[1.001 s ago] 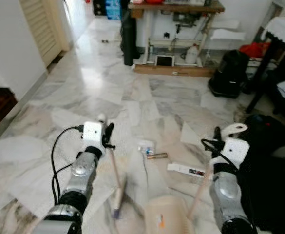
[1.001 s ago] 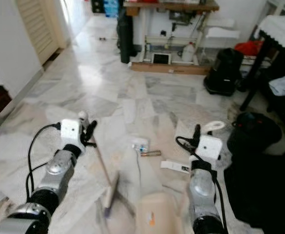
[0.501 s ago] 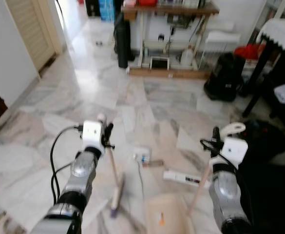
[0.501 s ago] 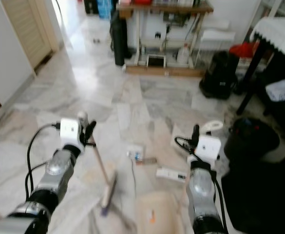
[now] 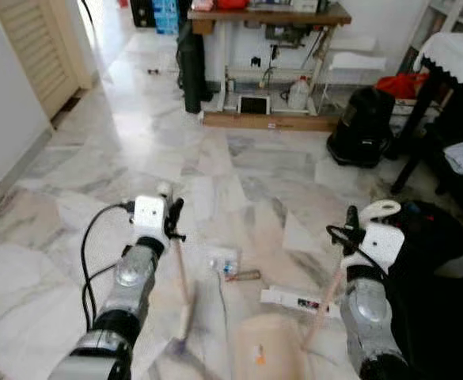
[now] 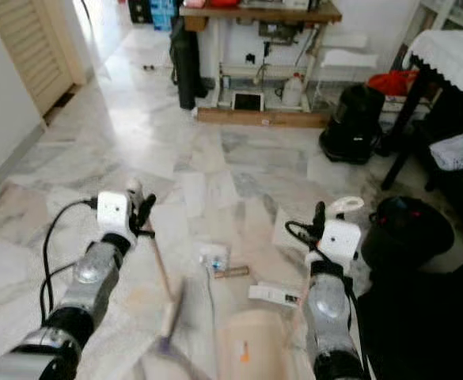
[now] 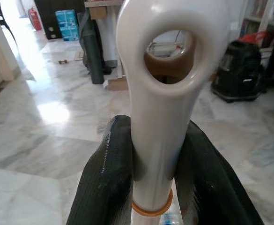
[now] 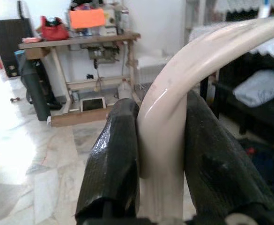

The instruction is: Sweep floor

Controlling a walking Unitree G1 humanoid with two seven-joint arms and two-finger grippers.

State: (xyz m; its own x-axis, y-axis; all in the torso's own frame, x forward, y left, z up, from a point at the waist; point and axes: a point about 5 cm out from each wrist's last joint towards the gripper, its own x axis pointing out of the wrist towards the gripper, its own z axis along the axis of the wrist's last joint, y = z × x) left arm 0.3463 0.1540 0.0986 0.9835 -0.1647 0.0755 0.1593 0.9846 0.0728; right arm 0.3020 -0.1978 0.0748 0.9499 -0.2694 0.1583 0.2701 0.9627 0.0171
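My left gripper [image 5: 170,218] is shut on the white, holed top of a broom handle [image 7: 160,93]. The pinkish shaft slants down to the broom head [image 5: 185,315] on the marble floor. My right gripper [image 5: 353,234] is shut on the curved beige handle [image 8: 174,93] of a dustpan. Its pan [image 5: 269,350] rests low on the floor between my arms. Litter lies just ahead of the pan: a small white box [image 5: 222,260], a brown tube [image 5: 246,275] and a flat white carton [image 5: 295,301].
A wooden table [image 5: 263,16] with clutter beneath it stands at the far wall. A tall black roll [image 5: 189,71] leans to its left. A black bag [image 5: 362,127], a dark table leg [image 5: 415,134] and a black bundle [image 5: 433,229] crowd the right. A louvred door [image 5: 37,47] is at the left.
The whole view has shifted as the robot moves, and the litter now sits lower in the picture. Both grippers keep their hold. The broom head is blurred and sits slightly further left.
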